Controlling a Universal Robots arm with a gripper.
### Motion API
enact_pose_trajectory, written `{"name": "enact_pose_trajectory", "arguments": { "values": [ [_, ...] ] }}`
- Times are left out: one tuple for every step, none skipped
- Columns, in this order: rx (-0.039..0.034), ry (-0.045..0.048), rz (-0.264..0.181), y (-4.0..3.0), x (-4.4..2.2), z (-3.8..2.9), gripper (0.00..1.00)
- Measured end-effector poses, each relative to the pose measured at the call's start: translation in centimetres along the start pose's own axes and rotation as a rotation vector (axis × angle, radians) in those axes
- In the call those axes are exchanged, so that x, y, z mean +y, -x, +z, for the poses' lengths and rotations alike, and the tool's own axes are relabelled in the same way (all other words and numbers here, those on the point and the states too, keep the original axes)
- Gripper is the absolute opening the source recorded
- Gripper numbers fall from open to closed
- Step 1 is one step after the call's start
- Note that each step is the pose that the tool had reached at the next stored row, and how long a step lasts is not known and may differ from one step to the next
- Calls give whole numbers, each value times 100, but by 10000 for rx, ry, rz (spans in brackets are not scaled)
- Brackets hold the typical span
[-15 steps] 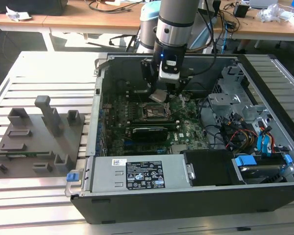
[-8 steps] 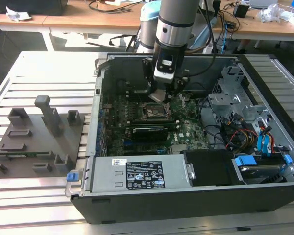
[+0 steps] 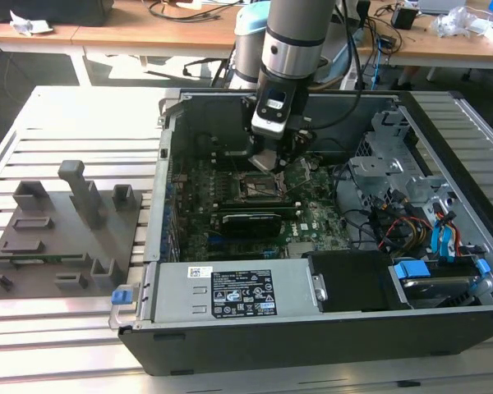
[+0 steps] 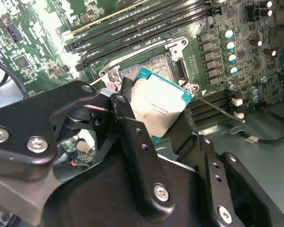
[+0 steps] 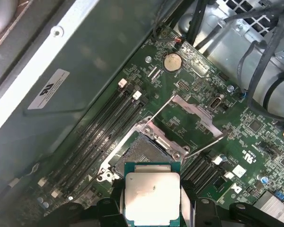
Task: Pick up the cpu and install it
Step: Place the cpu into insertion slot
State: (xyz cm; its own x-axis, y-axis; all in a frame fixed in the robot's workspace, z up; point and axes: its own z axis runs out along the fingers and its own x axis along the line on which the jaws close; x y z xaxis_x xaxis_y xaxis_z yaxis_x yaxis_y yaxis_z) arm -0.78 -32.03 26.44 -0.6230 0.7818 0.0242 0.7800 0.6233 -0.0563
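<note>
At the exterior view's left, the grey holder tray [image 3: 66, 234] sits on the slatted counter [image 3: 90, 115] beside the open computer case [image 3: 312, 336], and I see no chip on it, so your pick-up looks done. Moving right into the case, the end effector [image 3: 269, 160] hangs low over the motherboard [image 3: 312, 217]. In the second wrist view its two fingers [image 4: 128, 109] are closed on opposite edges of the cpu [image 4: 158, 101], metal plate facing the camera. In the first wrist view the socket [image 5: 141, 153] lies bare, with its load plate [image 5: 191, 111] swung back and the thin lever [image 5: 206, 144] released. So nothing is seated, and I judge the install itself is left. Further right, the drive cage [image 3: 394, 164] stands well apart.
</note>
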Motion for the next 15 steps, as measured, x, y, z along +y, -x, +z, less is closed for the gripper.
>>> {"name": "enact_pose_trajectory", "arguments": {
  "values": [
    [5, 3, 106, 0, 0, 0, 55],
    [15, 6, 296, 0, 0, 1, 55],
    [25, 10, 475, 0, 0, 2, 55],
    [34, 13, 658, 0, 0, 2, 55],
    [40, 15, 795, 0, 0, 2, 55],
    [44, 17, 877, 0, 0, 3, 55],
    [55, 21, 1112, 0, 0, 3, 55],
    [60, 23, 1202, 0, 0, 4, 55],
    [64, 24, 1289, 0, 0, 4, 55],
    [72, 27, 1450, 0, 0, 4, 55],
    [77, 30, 1556, 0, 0, 4, 55],
    [82, 32, 1630, 0, 0, 5, 55],
    [88, 34, 1748, 0, 0, 5, 55],
    [92, 36, 1830, 0, 0, 5, 55],
    [97, 38, 1923, 0, 0, 5, 55]
  ]
}}
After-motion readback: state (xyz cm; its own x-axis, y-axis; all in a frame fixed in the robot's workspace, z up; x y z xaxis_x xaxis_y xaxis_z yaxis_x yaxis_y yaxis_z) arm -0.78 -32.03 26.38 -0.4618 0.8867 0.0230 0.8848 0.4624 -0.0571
